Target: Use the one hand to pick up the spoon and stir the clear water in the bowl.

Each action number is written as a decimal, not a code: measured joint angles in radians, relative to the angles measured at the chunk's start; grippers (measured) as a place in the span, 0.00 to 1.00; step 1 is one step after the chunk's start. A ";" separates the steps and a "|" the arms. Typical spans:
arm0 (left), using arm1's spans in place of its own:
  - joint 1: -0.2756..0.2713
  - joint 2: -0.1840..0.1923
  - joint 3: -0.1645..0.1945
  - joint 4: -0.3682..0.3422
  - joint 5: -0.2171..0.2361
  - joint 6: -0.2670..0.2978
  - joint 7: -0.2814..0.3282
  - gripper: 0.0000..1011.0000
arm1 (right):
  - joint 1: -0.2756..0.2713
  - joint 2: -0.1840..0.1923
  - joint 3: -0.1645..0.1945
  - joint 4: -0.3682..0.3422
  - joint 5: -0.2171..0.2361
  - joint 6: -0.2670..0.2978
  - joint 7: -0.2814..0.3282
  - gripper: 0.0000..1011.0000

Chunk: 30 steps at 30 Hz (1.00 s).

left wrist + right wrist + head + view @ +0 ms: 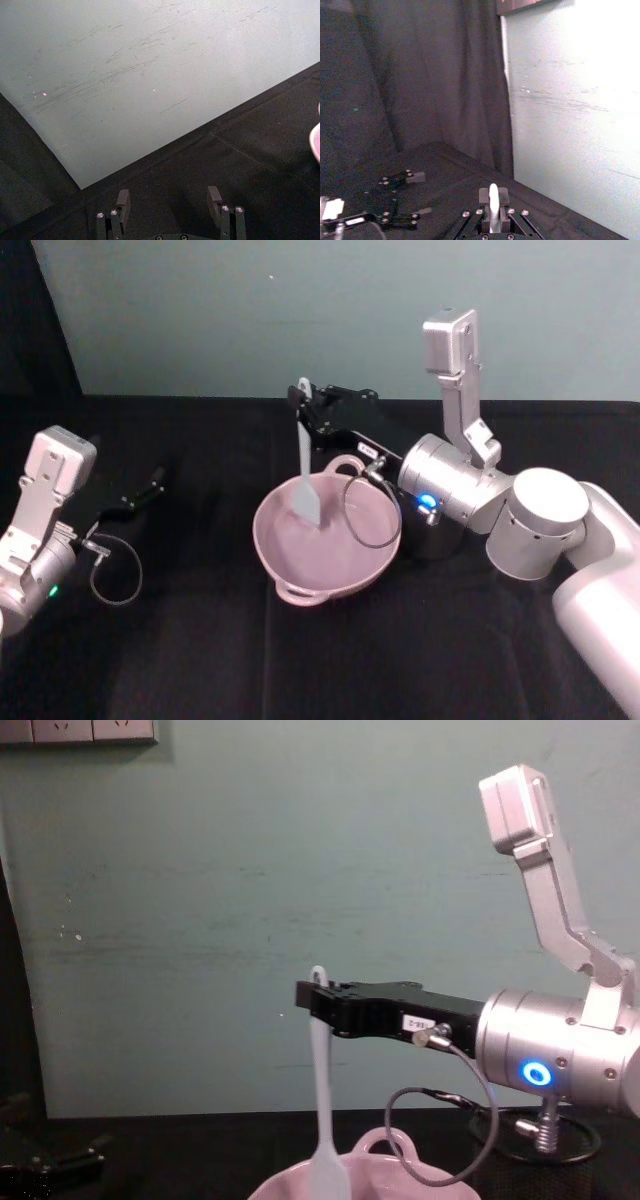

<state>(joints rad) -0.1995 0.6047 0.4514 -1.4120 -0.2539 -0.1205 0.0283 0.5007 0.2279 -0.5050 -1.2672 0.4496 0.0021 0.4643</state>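
Spoon point(303, 462) is long, thin and white, with a flat wide blade at the bottom and a small hole at the top. It hangs almost straight up and down, with the blade pointing down into the pink bowl point(262, 540) and the handle end pointing up. The right gripper point(303, 400) is squeezed tight on the handle near its top, above the bowl's far side. The left gripper point(156, 480) sits low over the black table point(200, 660), well apart from the bowl, its fingers point(123, 200) spread wide
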 joint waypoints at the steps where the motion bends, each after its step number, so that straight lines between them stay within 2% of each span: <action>1: 0.000 0.000 0.000 0.000 0.000 0.000 0.000 1.00 | 0.000 0.000 0.000 0.000 0.000 0.000 0.000 0.11; 5: 0.000 0.000 0.000 0.000 0.000 0.000 0.000 1.00 | -0.005 0.009 0.018 -0.002 -0.002 0.000 -0.008 0.11; 11: 0.000 0.000 0.000 0.000 0.000 0.000 0.000 1.00 | -0.052 0.052 0.049 -0.074 -0.009 0.010 -0.028 0.11; 18: 0.000 0.000 0.000 0.000 0.000 0.000 0.000 1.00 | -0.110 0.087 0.068 -0.153 -0.010 0.024 -0.038 0.11; 24: 0.000 0.000 0.000 0.000 0.000 0.000 0.000 1.00 | -0.150 0.096 0.072 -0.193 -0.004 0.025 -0.037 0.11; 30: 0.000 0.000 0.000 0.000 0.000 0.000 0.000 1.00 | -0.161 0.080 0.060 -0.194 0.005 0.014 -0.027 0.11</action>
<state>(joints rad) -0.1995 0.6047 0.4514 -1.4120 -0.2539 -0.1205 0.0283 0.3398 0.3083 -0.4449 -1.4614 0.4545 0.0165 0.4377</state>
